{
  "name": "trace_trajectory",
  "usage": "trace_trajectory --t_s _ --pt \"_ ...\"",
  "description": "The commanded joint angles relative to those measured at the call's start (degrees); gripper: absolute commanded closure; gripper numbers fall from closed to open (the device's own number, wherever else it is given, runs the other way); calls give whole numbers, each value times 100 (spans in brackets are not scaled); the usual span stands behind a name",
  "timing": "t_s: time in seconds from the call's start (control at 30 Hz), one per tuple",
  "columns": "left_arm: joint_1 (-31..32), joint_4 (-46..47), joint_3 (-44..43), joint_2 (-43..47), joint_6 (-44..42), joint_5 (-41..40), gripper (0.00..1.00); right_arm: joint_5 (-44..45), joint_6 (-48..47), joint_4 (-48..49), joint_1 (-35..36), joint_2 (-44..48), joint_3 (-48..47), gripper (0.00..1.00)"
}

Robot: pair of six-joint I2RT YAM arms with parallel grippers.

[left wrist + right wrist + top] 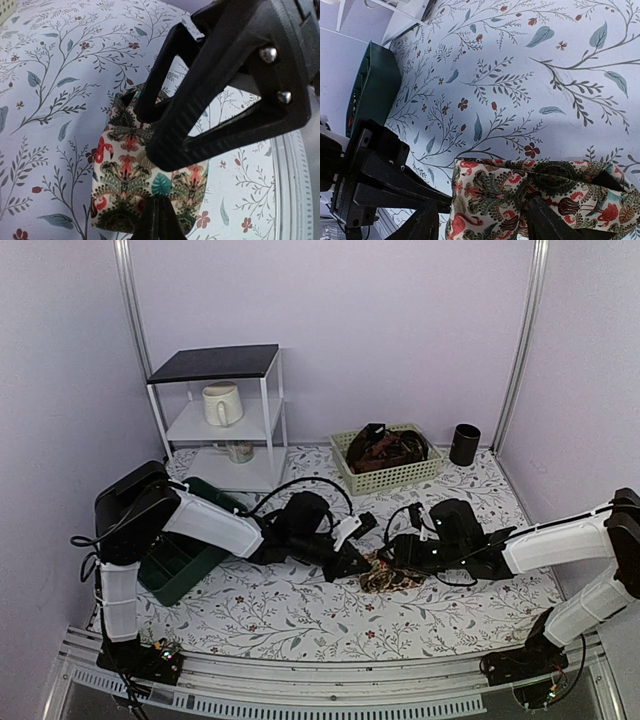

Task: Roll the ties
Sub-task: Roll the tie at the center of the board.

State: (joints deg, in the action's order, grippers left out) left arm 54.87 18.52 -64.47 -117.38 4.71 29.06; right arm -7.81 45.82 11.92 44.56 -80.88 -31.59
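A folded tie [396,577] with a cream, red and green flamingo pattern lies on the floral tablecloth between both arms. In the left wrist view the tie [131,175] fills the lower middle, and my left gripper [156,202] is shut with its tips pinched on the tie's near edge. My right gripper [482,222] stands open over the tie [520,195]; both fingers are still above the cloth. From above, the left gripper [357,562] and right gripper [398,558] nearly touch. More dark ties [385,448] are heaped in a basket.
The pale green basket [432,473] stands at the back centre, with a black cup [464,443] to its right. A white shelf unit [222,420] with a mug [222,404] is at the back left. A dark green bin [178,558] lies under the left arm.
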Motion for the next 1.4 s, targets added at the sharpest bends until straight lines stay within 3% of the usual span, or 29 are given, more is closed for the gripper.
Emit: trace_trajectory --t_s 0.0,0.07,0.3,0.5,0.87,1.37 --pt "83 -73 -88 -110 -26 -69 100 -149 -18 23 -17 -384 -194 39" --pt "85 -69 -86 -97 -23 -92 100 -263 -87 -7 -16 -567 -257 40" --pt "84 58 180 277 60 -438 93 89 -360 -361 -80 -486 -19 62" --pt "41 238 522 411 139 -633 90 192 -265 -375 -208 -366 221 63" --pt "6 602 550 82 260 -501 90 225 -135 -401 -454 195 644 54" --pt "57 977 75 -547 511 111 94 130 -115 -215 -518 234 841 74"
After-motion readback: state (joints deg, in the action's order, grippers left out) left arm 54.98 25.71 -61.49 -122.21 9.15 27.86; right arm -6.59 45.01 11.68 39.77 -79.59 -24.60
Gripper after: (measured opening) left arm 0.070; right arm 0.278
